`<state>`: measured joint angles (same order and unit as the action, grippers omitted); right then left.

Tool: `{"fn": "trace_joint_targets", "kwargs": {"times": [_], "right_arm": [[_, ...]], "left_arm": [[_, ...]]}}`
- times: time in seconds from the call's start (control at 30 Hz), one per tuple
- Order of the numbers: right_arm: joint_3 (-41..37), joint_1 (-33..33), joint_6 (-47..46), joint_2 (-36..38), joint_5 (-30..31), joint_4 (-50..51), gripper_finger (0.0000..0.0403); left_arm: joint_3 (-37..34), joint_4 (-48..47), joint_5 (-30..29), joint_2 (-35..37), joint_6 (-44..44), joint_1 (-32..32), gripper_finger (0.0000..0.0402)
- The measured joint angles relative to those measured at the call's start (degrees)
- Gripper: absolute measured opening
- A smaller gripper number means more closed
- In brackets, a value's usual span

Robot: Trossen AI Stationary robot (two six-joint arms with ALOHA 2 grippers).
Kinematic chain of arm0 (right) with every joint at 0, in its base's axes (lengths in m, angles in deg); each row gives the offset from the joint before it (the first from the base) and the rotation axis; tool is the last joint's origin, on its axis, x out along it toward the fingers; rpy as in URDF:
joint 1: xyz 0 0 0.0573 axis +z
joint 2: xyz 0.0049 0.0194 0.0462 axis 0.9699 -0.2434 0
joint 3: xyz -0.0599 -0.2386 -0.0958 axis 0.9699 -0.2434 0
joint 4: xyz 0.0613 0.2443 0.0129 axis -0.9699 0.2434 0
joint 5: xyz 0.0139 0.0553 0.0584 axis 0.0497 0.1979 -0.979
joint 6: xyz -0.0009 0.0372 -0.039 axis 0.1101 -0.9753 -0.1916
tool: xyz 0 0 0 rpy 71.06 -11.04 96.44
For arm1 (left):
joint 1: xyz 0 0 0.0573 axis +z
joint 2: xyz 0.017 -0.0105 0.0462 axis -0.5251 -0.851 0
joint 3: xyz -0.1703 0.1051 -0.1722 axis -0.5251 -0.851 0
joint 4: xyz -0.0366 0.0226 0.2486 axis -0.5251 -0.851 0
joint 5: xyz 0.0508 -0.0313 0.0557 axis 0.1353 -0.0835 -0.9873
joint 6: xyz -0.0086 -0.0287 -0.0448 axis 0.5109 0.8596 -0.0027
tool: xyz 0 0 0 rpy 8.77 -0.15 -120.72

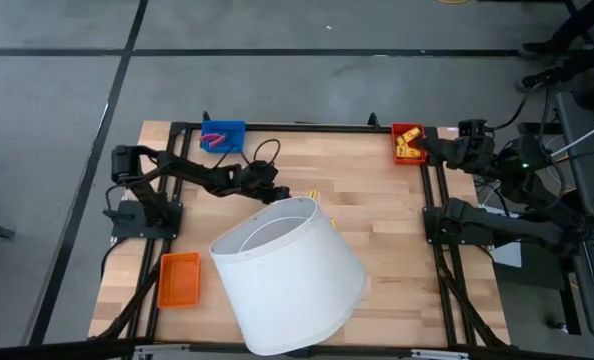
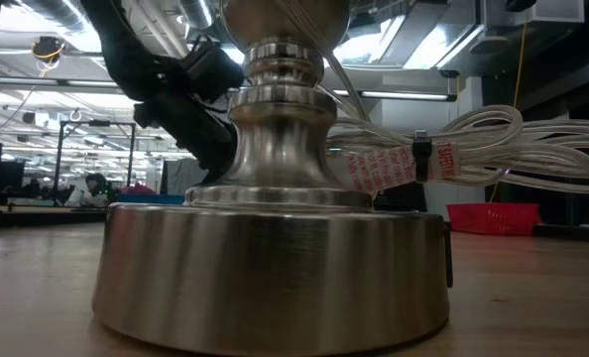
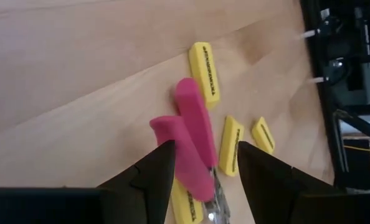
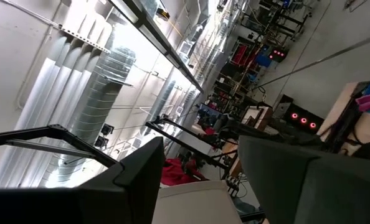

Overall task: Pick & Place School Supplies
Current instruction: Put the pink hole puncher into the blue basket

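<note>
Step in hand: you are at the pick stage. Your left gripper point(image 3: 200, 171) hangs over the pink-handled scissors point(image 3: 191, 140), which lie on the bench point(image 1: 377, 190) just behind the white lampshade point(image 1: 287, 275).
Left fingers: they stand partly open, at the pink handles. How high they are above the handles, and whether a pad touches the plastic, cannot be told.
Task's things on the bench: four yellow blocks show around the scissors in the left wrist view. The long yellow block point(image 3: 205, 71) lies beyond the handle tips. The middle yellow block point(image 3: 232, 146) lies just beside the handles. The small yellow block point(image 3: 263, 135) lies a little farther out. The near yellow block point(image 3: 186, 208) is partly hidden under the handles.
Next move: you need to come down and line up as far as is still needed, then bring the fingers together squarely on the pink handles and lift straight up. The middle yellow block sits close to one finger and could be nudged or pinched along.
Destination: likely one of the trays. The red tray point(image 1: 407, 142) already holds yellow pieces, and the blue tray point(image 1: 222, 136) holds something pink.
Right gripper point(image 4: 197, 180): it waits near the red tray, off the bench's far right corner, pointing into the room, fingers apart and empty.
</note>
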<state>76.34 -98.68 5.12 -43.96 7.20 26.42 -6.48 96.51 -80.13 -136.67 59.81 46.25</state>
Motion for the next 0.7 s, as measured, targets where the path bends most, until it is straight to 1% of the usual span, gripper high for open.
{"fn": "trace_joint_targets", "kwargs": {"times": [0.2,0.47,0.7], "right_arm": [[0.00,1.02,0.01,0.00,0.52,-0.44,0.0213],[0.00,1.31,0.04,-0.02,1.16,-0.42,0.0213],[0.00,1.31,0.04,-0.02,1.16,-0.42,0.0213]], "left_arm": [[1.16,-3.88,-0.42,-2.54,-0.96,0.00,0.0169],[1.20,-2.40,-0.33,-4.45,-0.47,0.00,0.0169],[1.18,-0.04,-0.19,-4.52,1.06,0.19,0.0164]]}}
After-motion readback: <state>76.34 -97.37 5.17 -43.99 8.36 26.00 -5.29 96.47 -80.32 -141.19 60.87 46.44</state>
